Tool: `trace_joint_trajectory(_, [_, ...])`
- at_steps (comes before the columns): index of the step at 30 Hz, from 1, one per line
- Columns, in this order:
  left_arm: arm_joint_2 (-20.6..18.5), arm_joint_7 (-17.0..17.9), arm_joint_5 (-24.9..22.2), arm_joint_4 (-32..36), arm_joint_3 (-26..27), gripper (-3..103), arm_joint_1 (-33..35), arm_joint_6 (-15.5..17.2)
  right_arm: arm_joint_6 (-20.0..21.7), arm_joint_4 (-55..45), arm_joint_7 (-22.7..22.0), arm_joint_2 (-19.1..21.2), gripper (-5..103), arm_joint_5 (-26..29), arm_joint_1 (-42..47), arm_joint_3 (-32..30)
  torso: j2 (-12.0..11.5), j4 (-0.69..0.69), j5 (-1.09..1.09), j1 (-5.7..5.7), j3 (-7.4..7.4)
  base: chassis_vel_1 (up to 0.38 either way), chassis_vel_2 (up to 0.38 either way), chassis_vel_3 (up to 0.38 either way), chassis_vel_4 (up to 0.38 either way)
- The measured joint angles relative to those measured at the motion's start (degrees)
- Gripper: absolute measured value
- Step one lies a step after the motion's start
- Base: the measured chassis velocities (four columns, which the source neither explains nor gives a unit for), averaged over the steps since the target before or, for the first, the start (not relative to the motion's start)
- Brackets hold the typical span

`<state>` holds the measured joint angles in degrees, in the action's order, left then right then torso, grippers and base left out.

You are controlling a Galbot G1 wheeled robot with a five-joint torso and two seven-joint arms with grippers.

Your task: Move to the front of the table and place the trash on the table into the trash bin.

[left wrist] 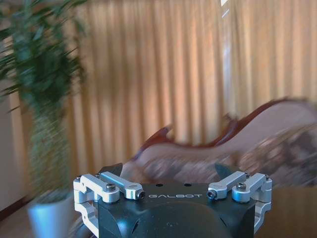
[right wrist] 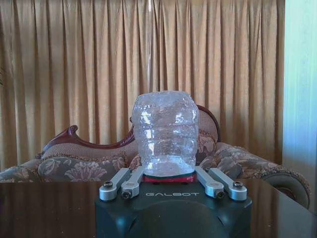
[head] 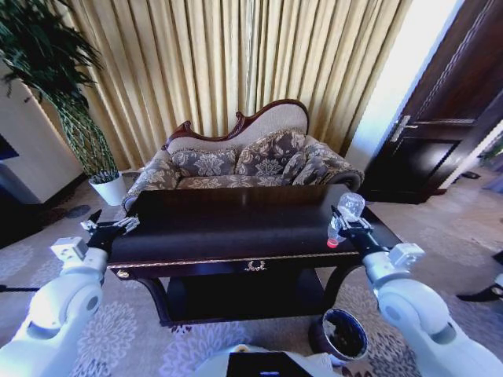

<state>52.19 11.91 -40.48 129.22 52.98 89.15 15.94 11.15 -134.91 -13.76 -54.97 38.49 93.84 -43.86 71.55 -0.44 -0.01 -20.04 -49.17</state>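
Note:
The dark glossy table (head: 236, 229) stands right before me, its gold handle at the front edge. My right gripper (head: 346, 225) is over the table's right end, shut on the trash, a clear plastic bottle (head: 349, 209) with a red label. In the right wrist view the bottle (right wrist: 166, 133) stands up between the fingers (right wrist: 124, 181), red band down by the palm. My left gripper (head: 112, 223) hovers open at the table's left end, and the left wrist view shows nothing between its fingers (left wrist: 111, 171). The round dark trash bin (head: 339, 334) sits on the carpet below my right arm.
A patterned sofa (head: 244, 161) and gold curtains stand behind the table. A potted plant in a white pot (head: 108, 188) is at the far left, and a dark wooden door (head: 440, 118) at the far right. Patterned carpet lies around the table legs.

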Motion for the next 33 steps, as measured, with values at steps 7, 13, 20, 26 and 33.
trace_joint_trajectory(7, [0.03,-6.05,-0.07,1.24,0.96,100,0.89,-3.47,-0.71,-2.29,1.15,-1.67,27,-2.25,0.57,1.20,0.00,0.01,0.01,0.00,0.00,0.000,0.000,0.000,0.000])
trace_joint_trajectory(13, [1.22,-4.55,1.20,4.01,0.66,100,1.38,-0.74,-0.48,-3.82,1.43,0.36,27,-2.50,0.83,0.72,0.00,0.02,0.01,0.00,0.00,0.000,0.000,0.000,0.000])
trace_joint_trajectory(20, [3.15,-1.93,2.54,5.85,-0.02,100,2.36,1.33,0.68,-6.03,1.49,1.16,27,-1.31,2.64,0.12,0.00,0.01,0.00,0.00,0.00,0.000,0.000,0.000,0.000])
trace_joint_trajectory(26, [3.76,-1.79,3.40,6.34,-0.21,100,2.91,1.62,1.25,-6.48,1.36,1.43,27,-1.16,2.74,1.12,0.00,0.02,0.01,0.00,0.00,0.000,0.000,0.000,0.000])
trace_joint_trajectory(33, [4.02,-1.80,3.87,6.79,-0.30,100,3.28,2.00,1.36,-6.48,1.27,1.21,27,-1.14,2.74,1.50,-0.01,0.01,0.01,0.00,0.00,0.017,-0.020,-0.016,0.016])
